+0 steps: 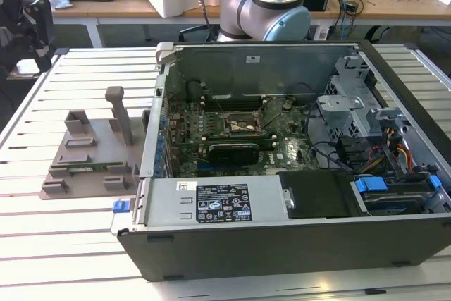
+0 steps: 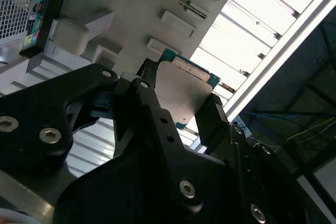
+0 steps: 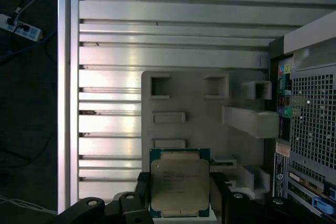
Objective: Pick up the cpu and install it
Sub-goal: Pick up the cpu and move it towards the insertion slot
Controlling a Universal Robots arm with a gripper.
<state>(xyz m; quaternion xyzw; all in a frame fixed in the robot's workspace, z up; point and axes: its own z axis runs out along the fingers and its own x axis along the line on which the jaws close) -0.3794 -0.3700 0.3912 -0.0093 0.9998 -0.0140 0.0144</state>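
Note:
The cpu (image 3: 179, 184), a flat square chip with a silvery top and a thin green rim, sits between the black fingers (image 3: 220, 195) of my gripper (image 3: 179, 195), which is shut on its two opposite edges. In the second wrist view the cpu (image 2: 184, 90) shows tilted in my gripper (image 2: 181, 106), with a finger (image 2: 152, 103) against one side. Chip and gripper hang above the grey fixture (image 3: 199, 108) that lies on the slatted table beside the computer case. Inside the open case (image 1: 282, 237), the motherboard socket (image 1: 236, 125) lies with its frame open.
The grey fixture (image 1: 91, 153) has an upright post (image 1: 120, 114) and holds a long green memory stick (image 1: 84, 168). A black card (image 1: 232, 150) lies just in front of the socket. The arm's base (image 1: 271, 5) stands behind the case. Cables and drive bays (image 1: 380, 153) fill the case's right side.

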